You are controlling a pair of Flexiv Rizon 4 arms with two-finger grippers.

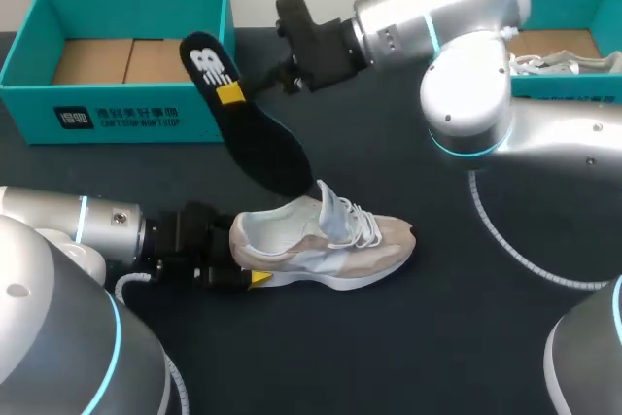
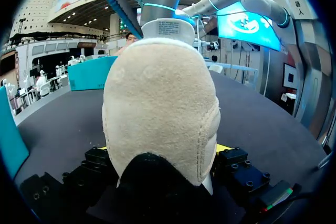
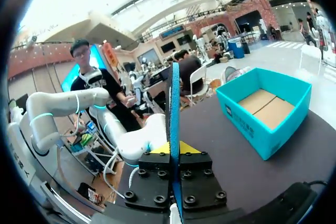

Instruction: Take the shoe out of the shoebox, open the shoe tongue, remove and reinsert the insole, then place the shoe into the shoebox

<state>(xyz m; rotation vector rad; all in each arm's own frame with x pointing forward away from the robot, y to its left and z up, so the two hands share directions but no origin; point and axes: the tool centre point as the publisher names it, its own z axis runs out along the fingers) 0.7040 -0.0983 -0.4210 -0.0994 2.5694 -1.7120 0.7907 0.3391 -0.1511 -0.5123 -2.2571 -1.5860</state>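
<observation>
1. Dark table [image 1: 437,357] under the head view; the teal shoebox [image 1: 126,114] sits out at 11 o'clock, open, only cardboard showing inside; a second teal box [image 1: 573,89] at 2 o'clock has another shoe in it.
2. The shoe [image 1: 330,245] is out of the box and stands on its sole on the table, just below centre, well apart from the shoebox.
3. The left gripper [image 1: 243,267] comes in from 9 o'clock and is clamped on the heel; in its wrist view the heel fills the space between the yellow tips, one to each side.
4. The right gripper [image 1: 236,94] reaches across from 2 o'clock and pinches the insole [image 1: 258,138] near its printed heel end; its own wrist view shows the insole edge-on, squeezed between the fingers.
5. Direction check: the shoe's long axis runs 9 to 3 o'clock, heel at 9, toe at 3; the tongue is lifted, the laces loose.
6. The insole slants from 11 o'clock down to 5 o'clock, printed end high, its toe end down at the shoe's collar; I cannot tell whether the tip is inside.
7. My read: this is the insole step, coming out or going in, I can't say which.
8. To do it well: hold the heel firm so the shoe cannot skid; run the insole along the shoe's own 9-to-3 line, not across it; lead with the toe end under the raised tongue; a steep slant risks buckling it against the collar.
</observation>
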